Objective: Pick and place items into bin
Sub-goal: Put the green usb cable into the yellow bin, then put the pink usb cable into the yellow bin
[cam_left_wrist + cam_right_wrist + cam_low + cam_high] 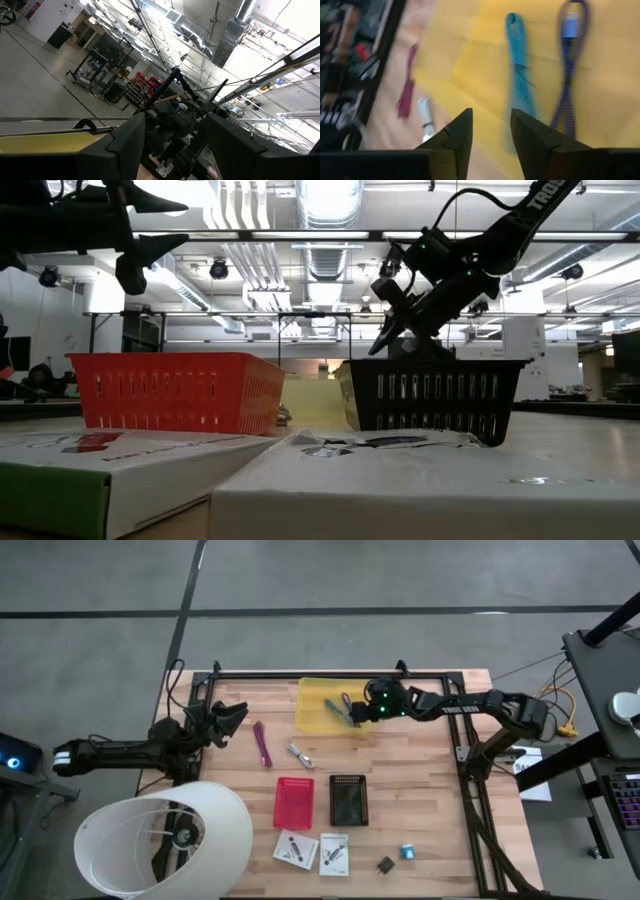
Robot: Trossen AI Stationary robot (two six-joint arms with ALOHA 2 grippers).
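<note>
The yellow bin [318,698] sits at the table's far middle. Inside it lie a teal cable [520,80] and a purple cable [572,65]. My right gripper [358,713] [492,132] hovers open above the bin's right part, near the teal cable, touching nothing. A magenta cable [262,743] and a silver piece [300,755] lie on the wood left of the bin. Two white boxes [296,848] [334,853], a black cube [386,864] and a blue cube [408,852] lie near the near edge. My left gripper [228,718] [175,140] waits open, raised at the table's left.
A red basket [294,802] and a black basket [348,800] stand side by side at the table's middle. A white lampshade-like cone [165,840] overlaps the near left corner. A black frame rail [470,780] runs along the right edge.
</note>
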